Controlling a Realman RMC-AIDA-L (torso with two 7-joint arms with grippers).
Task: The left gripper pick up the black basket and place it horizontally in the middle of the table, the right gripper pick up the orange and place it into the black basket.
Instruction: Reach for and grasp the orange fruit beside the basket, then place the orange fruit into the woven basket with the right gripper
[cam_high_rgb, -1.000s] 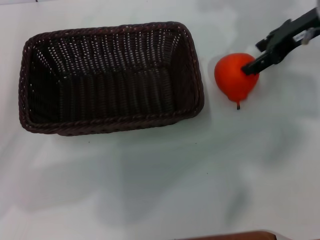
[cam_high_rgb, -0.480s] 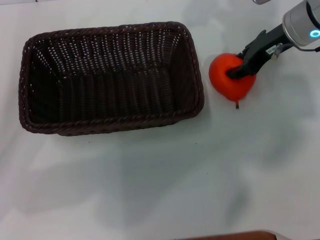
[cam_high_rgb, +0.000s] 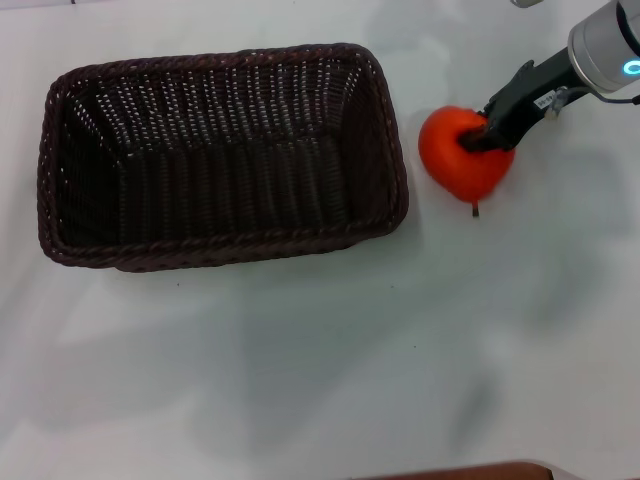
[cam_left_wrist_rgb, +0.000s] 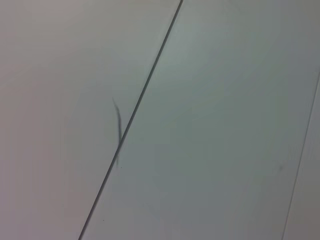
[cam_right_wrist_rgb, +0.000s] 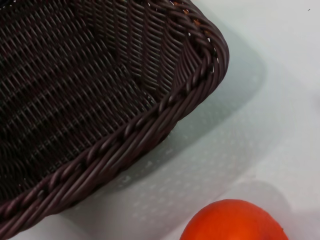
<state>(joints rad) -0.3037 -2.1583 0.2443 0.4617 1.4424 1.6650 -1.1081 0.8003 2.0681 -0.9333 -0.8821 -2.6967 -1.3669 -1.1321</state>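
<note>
Right gripper (cam_high_rgb: 478, 137) is being closed around the orange (cam_high_rgb: 462, 160) | grip is best firmed before lifting toward the black basket (cam_high_rgb: 220, 155) | left gripper unseen.

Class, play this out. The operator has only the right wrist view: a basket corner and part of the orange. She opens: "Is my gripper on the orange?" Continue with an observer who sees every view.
Observer: Yes. The right gripper touches the top of the orange, which sits on the table.
Operator: Is the basket empty?
Observer: Yes. The black basket lies lengthwise, left of the orange and apart from it.
Operator: And the left gripper?
Observer: Not in view. Its wrist camera shows only a white surface.
</note>
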